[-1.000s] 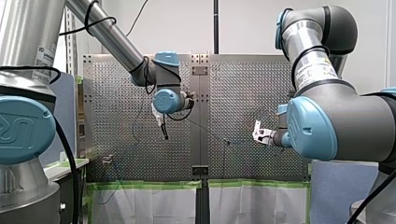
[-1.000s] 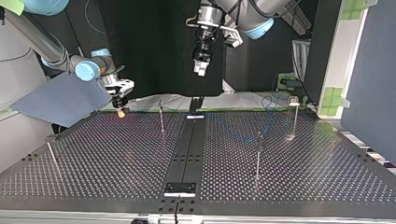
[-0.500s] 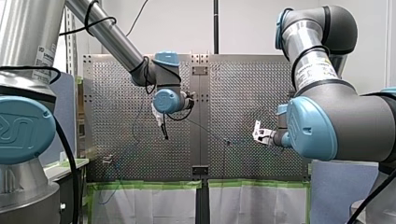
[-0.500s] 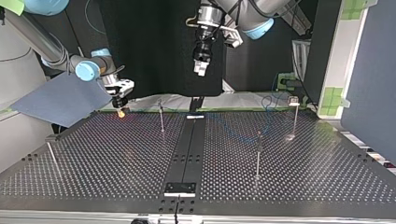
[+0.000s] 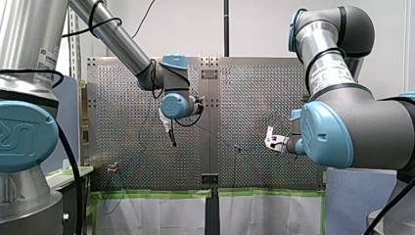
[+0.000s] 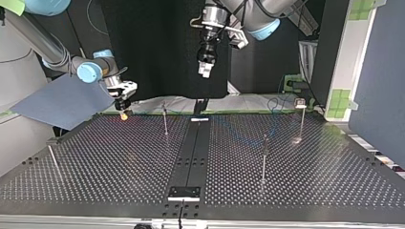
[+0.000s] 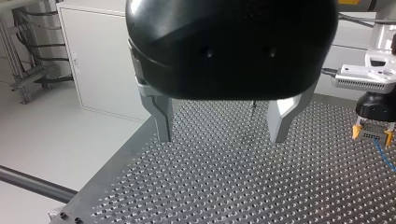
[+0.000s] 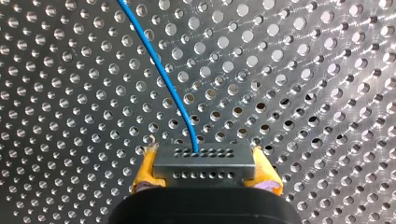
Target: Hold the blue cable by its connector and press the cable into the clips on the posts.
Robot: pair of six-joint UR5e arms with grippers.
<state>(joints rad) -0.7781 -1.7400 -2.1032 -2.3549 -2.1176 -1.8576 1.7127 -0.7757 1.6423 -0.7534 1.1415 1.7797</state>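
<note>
Gripper R (image 8: 204, 158) clamped on connector (image 8: 204, 169), blue cable (image 8: 159, 70) attached | gripper L (image 7: 219, 125) wide apart, empty, above table (image 7: 233, 191)

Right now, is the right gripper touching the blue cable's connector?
Touching. The right wrist view shows the right gripper with its yellow pads pressed against both ends of the connector, no gap.

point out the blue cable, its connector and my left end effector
blue cable (image 8: 164, 77), right wrist view, middle of its visible run
connector (image 8: 204, 163), right wrist view, middle of its grey face
left end effector (image 7: 221, 136), left wrist view, midway between its fingertips
</note>
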